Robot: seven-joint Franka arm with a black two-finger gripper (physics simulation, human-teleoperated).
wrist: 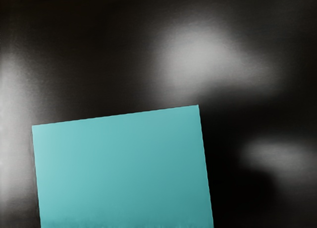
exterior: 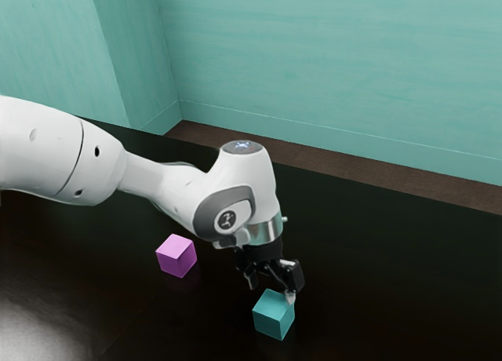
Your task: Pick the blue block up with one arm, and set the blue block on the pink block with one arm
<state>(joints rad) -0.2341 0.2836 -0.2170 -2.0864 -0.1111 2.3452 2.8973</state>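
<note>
The blue block, a teal-blue cube, sits on the dark table near the front of the exterior view. My gripper hangs directly over it, open, with its fingertips at about the height of the block's top face and nothing held between them. In the wrist view the blue block looms large just under the hand. The pink block rests on the table toward the exterior view's left of the gripper, a short gap away from the blue block.
The black glossy table stretches wide around both blocks. A teal wall and a brown floor strip lie beyond its far edge. My white arm reaches in from the exterior view's left above the pink block.
</note>
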